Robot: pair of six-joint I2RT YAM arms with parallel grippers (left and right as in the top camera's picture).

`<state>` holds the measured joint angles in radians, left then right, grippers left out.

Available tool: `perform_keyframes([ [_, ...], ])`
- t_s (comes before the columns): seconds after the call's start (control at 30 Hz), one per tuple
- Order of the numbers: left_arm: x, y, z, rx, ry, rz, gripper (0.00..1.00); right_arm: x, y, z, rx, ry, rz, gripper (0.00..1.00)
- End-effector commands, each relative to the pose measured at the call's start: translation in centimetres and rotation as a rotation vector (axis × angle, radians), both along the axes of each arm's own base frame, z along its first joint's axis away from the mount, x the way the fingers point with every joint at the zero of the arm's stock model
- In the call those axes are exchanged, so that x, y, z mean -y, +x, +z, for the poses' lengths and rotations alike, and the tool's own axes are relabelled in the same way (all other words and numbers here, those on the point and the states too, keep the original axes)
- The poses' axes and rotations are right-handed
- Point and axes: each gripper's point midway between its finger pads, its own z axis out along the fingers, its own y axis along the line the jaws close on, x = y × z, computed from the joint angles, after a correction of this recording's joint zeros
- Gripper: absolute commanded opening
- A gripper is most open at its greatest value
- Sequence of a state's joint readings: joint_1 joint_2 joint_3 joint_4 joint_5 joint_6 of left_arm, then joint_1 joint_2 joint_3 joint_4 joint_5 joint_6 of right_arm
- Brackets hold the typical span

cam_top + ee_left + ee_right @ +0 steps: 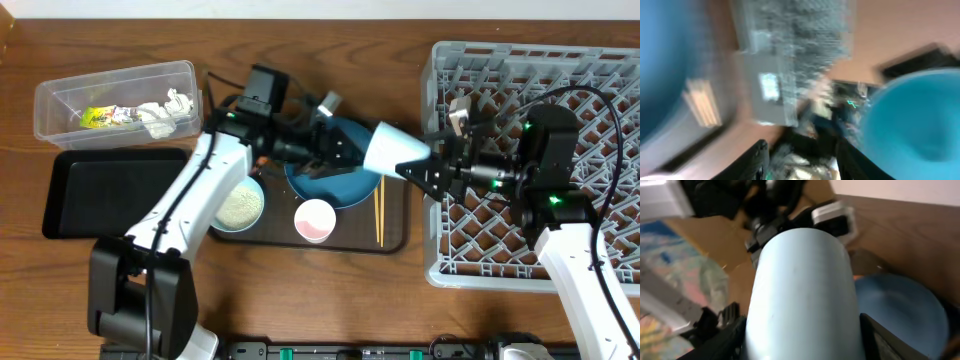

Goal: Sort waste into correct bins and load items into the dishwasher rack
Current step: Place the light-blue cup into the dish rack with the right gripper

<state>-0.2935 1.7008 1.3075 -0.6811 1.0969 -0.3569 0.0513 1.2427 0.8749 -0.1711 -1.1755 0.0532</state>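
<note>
The brown serving tray (395, 236) is the landmark; on it sit the dark-blue dish (335, 190), the pale-teal bowl (263, 200) at its left end with white rice (238, 207) inside, the pink cup (314, 220) at its near edge, and the wooden chopsticks (379, 212) beside the dish. Above the tray's right end the light-blue cup (392, 150) lies sideways in the air; the right gripper (430, 170) is clamped on its narrow end. The left gripper (335, 150) hangs over the dish at the cup's mouth, claw apart and holding nothing.

Left of the tray, the clear tub (58, 108) holds the yellow-green wrapper (100, 117) and crumpled white paper (165, 112); the black tray (110, 190) lies just in front of the tub. The grey rack (600, 80) stands right of the tray.
</note>
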Motion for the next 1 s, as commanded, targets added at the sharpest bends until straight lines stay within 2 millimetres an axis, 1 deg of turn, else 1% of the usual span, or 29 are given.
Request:
perform_keyframes([
  [0.0, -5.9, 2.5, -3.0, 0.132, 0.335, 0.148, 0.46, 1.7, 1.9, 0.2, -0.079, -0.018, -0.150, 0.52],
  [0.03, -7.9, 2.5, -3.5, 0.122, 0.418, 0.188, 0.46, 2.0, 2.0, 0.1, -0.093, -0.033, -0.178, 0.51],
  [0.1, -10.6, 2.1, -3.8, 0.115, 0.515, 0.230, 0.46, 2.8, 2.4, -0.5, -0.128, -0.078, -0.252, 0.50],
  [0.13, -11.7, 1.9, -3.6, 0.126, 0.546, 0.237, 0.46, 3.5, 2.6, -0.9, -0.150, -0.115, -0.306, 0.47],
  [0.17, -12.6, 1.7, -3.2, 0.139, 0.572, 0.245, 0.46, 4.2, 2.7, -1.2, -0.167, -0.156, -0.360, 0.45],
  [0.3, -16.2, 1.4, -1.9, 0.185, 0.674, 0.322, 0.46, 7.6, 2.6, -1.8, -0.234, -0.331, -0.557, 0.45],
  [0.4, -18.2, 1.0, -0.7, 0.215, 0.735, 0.381, 0.46, 11.4, 2.0, -1.0, -0.279, -0.503, -0.736, 0.45],
  [0.47, -19.0, 0.8, -0.1, 0.232, 0.756, 0.406, 0.46, 13.8, 1.3, 0.1, -0.286, -0.607, -0.842, 0.45],
  [0.5, -19.3, 0.8, 0.1, 0.238, 0.765, 0.414, 0.46, 15.1, 0.9, 0.7, -0.289, -0.655, -0.896, 0.46],
  [0.6, -20.1, 0.7, 0.3, 0.251, 0.806, 0.433, 0.46, 19.3, -0.8, 2.7, -0.319, -0.799, -1.058, 0.47],
  [0.67, -20.7, 0.6, 0.1, 0.247, 0.842, 0.441, 0.46, 21.5, -1.9, 3.0, -0.367, -0.855, -1.129, 0.47],
  [0.73, -21.0, 0.6, 0.0, 0.248, 0.863, 0.447, 0.46, 23.4, -2.7, 2.6, -0.434, -0.890, -1.182, 0.47],
  [0.83, -21.1, 0.7, 0.0, 0.249, 0.866, 0.449, 0.46, 26.3, -3.8, 1.3, -0.552, -0.914, -1.249, 0.46],
  [0.97, -21.1, 0.5, -0.1, 0.242, 0.867, 0.445, 0.46, 30.5, -4.4, -0.3, -0.687, -0.909, -1.354, 0.47],
])
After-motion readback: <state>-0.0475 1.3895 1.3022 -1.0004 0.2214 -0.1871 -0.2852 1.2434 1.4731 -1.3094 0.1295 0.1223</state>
